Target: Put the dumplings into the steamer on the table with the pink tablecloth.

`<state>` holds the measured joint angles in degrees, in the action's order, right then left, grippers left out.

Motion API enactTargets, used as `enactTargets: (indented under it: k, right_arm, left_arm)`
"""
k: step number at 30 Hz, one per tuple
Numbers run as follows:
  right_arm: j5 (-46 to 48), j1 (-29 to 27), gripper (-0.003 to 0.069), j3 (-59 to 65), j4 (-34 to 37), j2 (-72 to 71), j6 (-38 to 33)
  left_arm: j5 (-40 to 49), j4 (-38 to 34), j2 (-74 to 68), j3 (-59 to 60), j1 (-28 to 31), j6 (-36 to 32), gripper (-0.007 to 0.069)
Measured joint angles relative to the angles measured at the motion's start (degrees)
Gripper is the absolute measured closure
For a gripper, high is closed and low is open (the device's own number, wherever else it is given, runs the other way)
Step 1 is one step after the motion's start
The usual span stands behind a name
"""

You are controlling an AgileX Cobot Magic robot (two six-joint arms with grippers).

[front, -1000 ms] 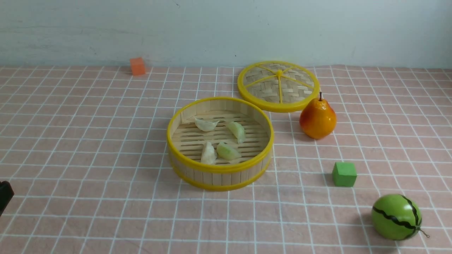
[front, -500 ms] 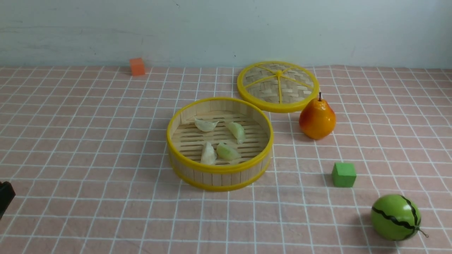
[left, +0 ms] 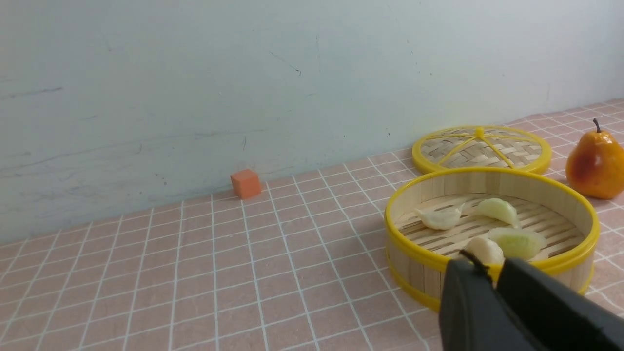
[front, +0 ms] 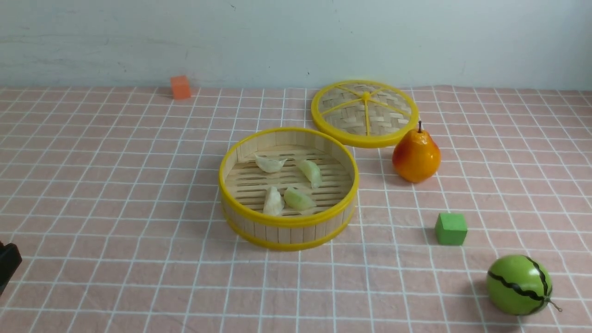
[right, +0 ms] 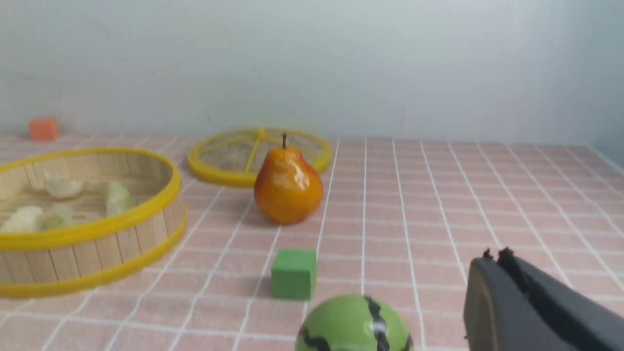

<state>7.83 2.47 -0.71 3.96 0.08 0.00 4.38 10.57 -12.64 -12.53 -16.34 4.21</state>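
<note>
Left gripper (left: 490, 267): raised at the near-left edge of the table (front: 115, 185), well apart from everything else. Jaws narrow with nothing between them; a small notch shows at the tips, and whether they are fully closed I cannot tell.

Orange cube (front: 180, 87): far left, by the wall.

Steamer (front: 286, 233): centre of the pink tablecloth (front: 83, 286), upright and uncovered. All four dumplings lie on its slatted floor:
- white dumpling (front: 269, 163), rear
- green dumpling (front: 311, 172), rear right
- second white dumpling (front: 273, 201), front
- second green dumpling (front: 298, 199), front, touching or just beside the white one

None is on the cloth. Judgement: the placing looks complete.

Handling, judged from looks:
- small, light, glossy toy pieces, probably stiff and a bit slippery
- the curved belly could squirt out of a pinch
- if one needs shifting, best hold is from above across the thick middle, pads on the two flat flanks and the pleated ridge running between them
- the front pair sits close, so come in from the open side

Lid (front: 365, 113): flat, behind and right of the steamer. Pear (front: 416, 155) just in front of it.

Green cube (front: 450, 228) and watermelon (front: 518, 284): near right.

Right gripper (right: 496, 257): near right, jaws pressed together, empty.
</note>
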Motion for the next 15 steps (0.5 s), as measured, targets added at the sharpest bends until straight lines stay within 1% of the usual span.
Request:
enactTargets:
  k: [4,10,15]
  right_arm:
    - [2.1,0.0,0.0661,2.0,0.0,-0.2,0.0]
    - [12.2,0.0,0.0658,2.0,0.0,-0.3,0.0]
    - [13.1,0.0,0.0655,1.9,0.0,-0.3,0.0]
  left_arm:
    - [0.0,0.0,0.0,0.0,0.0,0.0,0.0538]
    - [0.0,0.0,0.0,0.0,0.0,0.0,0.0536]
    - [0.1,0.0,0.0,0.0,0.0,0.0,0.0536]
